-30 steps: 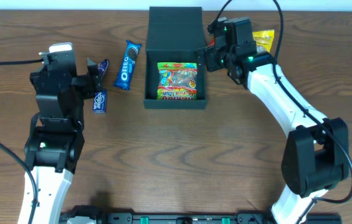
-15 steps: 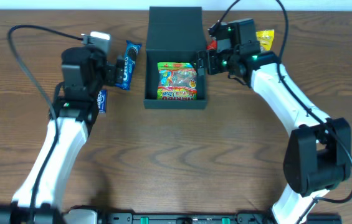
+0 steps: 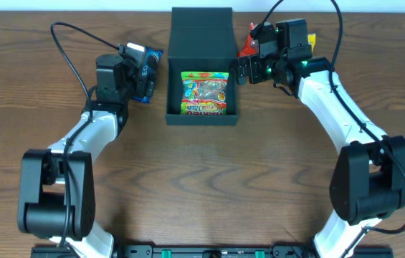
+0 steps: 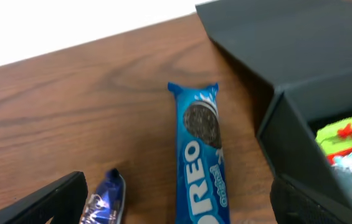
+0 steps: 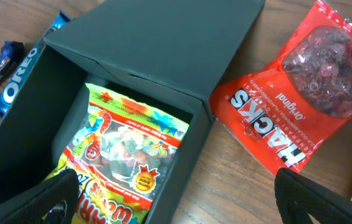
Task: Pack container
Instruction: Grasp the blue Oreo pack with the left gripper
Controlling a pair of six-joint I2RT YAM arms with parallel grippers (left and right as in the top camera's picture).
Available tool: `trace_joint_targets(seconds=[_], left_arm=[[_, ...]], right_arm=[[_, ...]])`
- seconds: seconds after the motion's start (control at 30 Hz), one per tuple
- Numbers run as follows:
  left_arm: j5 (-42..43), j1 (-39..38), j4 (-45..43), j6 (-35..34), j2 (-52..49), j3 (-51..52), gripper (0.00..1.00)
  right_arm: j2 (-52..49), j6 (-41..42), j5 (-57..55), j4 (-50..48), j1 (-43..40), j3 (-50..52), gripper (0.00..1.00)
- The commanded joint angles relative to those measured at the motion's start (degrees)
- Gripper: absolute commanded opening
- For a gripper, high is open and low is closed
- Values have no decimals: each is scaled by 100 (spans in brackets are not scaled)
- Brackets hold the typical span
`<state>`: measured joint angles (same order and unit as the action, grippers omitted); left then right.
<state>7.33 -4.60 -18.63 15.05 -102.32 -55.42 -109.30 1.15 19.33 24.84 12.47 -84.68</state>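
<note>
The container (image 3: pixel 175 72) is a dark box with its lid flap (image 3: pixel 201 29) open to the back, and a colourful gummy packet (image 3: pixel 204 93) lies inside. My left gripper (image 3: pixel 143 72) is open over a blue Oreo packet (image 4: pixel 202 168), which lies left of the container wall (image 4: pixel 300 137). A small blue-silver packet (image 4: pixel 104 202) also lies between its fingers (image 4: pixel 45 202). My right gripper (image 3: pixel 244 68) is open and empty over the container's right wall (image 5: pixel 194 143). A red Hacks packet (image 5: pixel 300 93) lies just right of that wall.
A yellow packet (image 3: pixel 310 41) lies behind the right arm at the back right. The table's back edge runs just behind the lid flap. The Oreo packet also shows at the left of the right wrist view (image 5: pixel 14 87).
My left arm has swung right and toward the back, from beside the small blue packet to over the Oreo packet. My right gripper has shifted slightly right and back.
</note>
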Motion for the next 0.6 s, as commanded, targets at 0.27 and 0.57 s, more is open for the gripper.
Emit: trace_joint_targets(seconds=[0.27,0.57], left_arm=[[20,-2,-96,17,-719,2,92],[236,4,-175,-92,-1084,0,81]], right_arm=[[140,-31,17,-22,-7,-125,99],[140,9,20,4,-7,-125,99]])
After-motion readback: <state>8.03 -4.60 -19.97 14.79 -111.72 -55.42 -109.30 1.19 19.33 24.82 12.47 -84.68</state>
